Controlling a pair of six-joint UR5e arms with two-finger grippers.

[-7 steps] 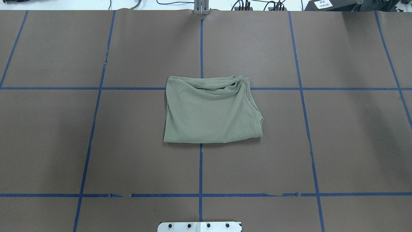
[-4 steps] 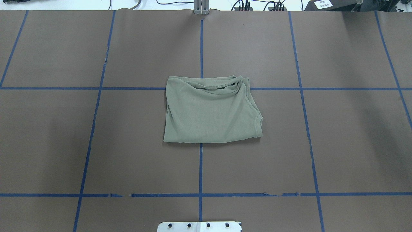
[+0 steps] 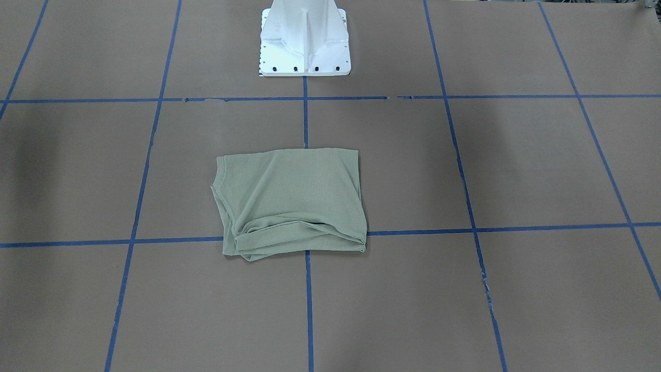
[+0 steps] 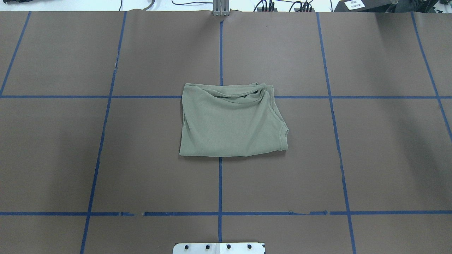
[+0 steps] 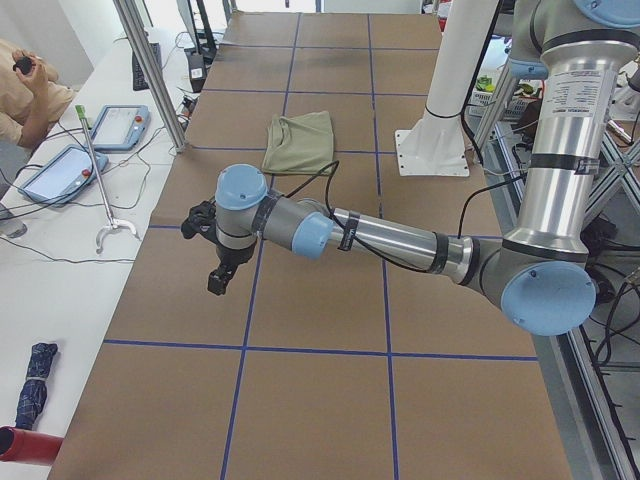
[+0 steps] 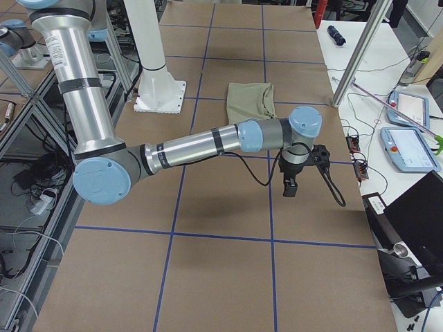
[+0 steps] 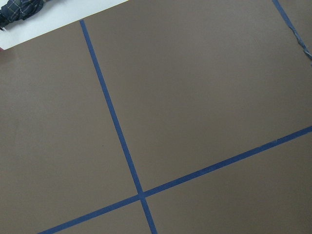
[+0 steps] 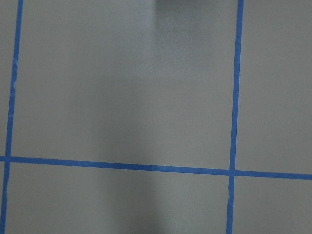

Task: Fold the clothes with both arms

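Currently, the shirt (image 4: 231, 121) is lying folded into a compact, roughly rectangular stack at the centre of the table (image 4: 353, 53), straddling a crossing of the blue tape lines (image 4: 53, 96). Its bunched, layered edge is facing away from the white pedestal (image 3: 304, 39); its smooth edge is facing toward it. The left arm (image 5: 380, 235) is reaching out low toward the table's left end, with the left gripper (image 5: 214, 285) pointing downward above the brown surface, well apart from the shirt. The right arm (image 6: 194, 149) is mirroring this at the opposite end, the right gripper (image 6: 291, 190) likewise pointing downward. Jaw state cannot be told for either gripper: only the side views are showing them. Both wrist cameras are showing brown surface and tape.
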